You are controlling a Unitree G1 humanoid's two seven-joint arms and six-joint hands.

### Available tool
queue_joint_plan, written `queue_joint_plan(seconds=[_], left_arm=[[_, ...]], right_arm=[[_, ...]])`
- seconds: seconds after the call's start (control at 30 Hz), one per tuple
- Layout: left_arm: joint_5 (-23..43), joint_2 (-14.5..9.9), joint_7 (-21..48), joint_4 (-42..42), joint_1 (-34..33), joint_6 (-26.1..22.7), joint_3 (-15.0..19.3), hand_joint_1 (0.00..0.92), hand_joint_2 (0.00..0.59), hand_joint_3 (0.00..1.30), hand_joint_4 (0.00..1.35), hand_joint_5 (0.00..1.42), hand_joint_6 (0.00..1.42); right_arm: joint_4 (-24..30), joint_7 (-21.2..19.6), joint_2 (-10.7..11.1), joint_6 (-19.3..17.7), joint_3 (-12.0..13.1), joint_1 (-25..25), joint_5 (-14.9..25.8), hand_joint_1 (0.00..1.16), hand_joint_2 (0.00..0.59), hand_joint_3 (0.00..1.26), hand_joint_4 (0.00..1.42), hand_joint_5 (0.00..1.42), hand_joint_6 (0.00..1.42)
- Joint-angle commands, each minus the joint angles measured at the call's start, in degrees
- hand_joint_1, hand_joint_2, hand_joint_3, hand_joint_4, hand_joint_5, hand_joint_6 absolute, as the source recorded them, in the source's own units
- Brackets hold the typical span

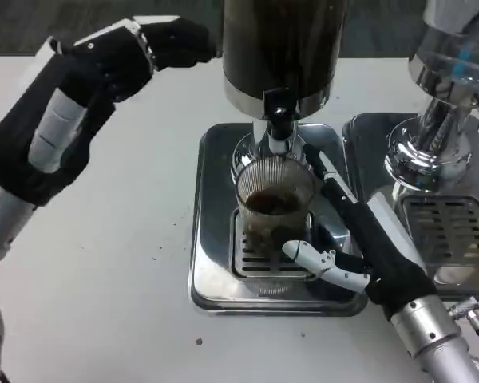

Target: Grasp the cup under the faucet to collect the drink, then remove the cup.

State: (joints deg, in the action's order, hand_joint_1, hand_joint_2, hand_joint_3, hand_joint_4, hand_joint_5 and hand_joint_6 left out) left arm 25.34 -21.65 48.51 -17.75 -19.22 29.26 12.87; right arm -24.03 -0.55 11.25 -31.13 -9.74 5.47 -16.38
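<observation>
While the cup (273, 219) stands on the slotted grate of the metal tray (211, 239), it sits directly below the faucet (279, 120) of the dark drink dispenser (283, 48). It is a clear ribbed cup, upright, with dark liquid partway up inside. The right robot hand (347, 239) is wrapped around it from the right side: a white thumb crosses in front of the cup's lower part, and black fingers reach up along its far right side, so this hand grips the cup. The left robot hand (156, 48) is raised at the upper left, its dark fingers stretched toward the dispenser's body, their tips just beside or touching its side; whether they press anything I cannot tell, and no object sits in that hand. A second shiny dispenser (439, 120) stands on its own tray with a grate at the right edge. Both trays rest on the white bench (120, 263), which shows a few small dark specks.
</observation>
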Motion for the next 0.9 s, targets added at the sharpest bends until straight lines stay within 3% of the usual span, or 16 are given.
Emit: queue_joint_plan(seconds=[0.03, 0.2, 0.57, 0.9], left_arm=[[0.73, -1.66, -0.50, -0.23, 2.96, -0.82, 2.36, 0.000, 0.108, 0.39, 0.36, 0.30, 0.25], [-0.46, -2.68, -0.33, -2.68, 4.18, 0.38, 2.93, 0.000, 0.100, 0.38, 0.36, 0.31, 0.25], [-3.55, -2.34, -0.83, -10.02, 5.38, 1.66, 2.65, 0.000, 0.104, 0.39, 0.37, 0.31, 0.27], [-5.73, -2.43, -1.42, -15.40, 6.69, 3.92, 2.51, 0.000, 0.121, 0.39, 0.38, 0.32, 0.27]], right_arm=[[1.14, 0.04, -0.41, 0.14, 0.29, -0.05, 0.63, 0.49, 0.241, 0.00, 0.00, 0.00, 0.05], [1.87, -0.16, -0.53, 0.31, 0.50, -0.87, 0.59, 0.49, 0.241, 0.00, 0.00, 0.00, 0.05], [2.01, -0.15, -0.64, 0.65, 0.64, -0.77, 0.46, 0.49, 0.241, 0.00, 0.00, 0.00, 0.05], [-1.10, 1.04, -1.44, 0.40, 1.19, 0.02, 3.37, 0.49, 0.241, 0.00, 0.00, 0.00, 0.05]])
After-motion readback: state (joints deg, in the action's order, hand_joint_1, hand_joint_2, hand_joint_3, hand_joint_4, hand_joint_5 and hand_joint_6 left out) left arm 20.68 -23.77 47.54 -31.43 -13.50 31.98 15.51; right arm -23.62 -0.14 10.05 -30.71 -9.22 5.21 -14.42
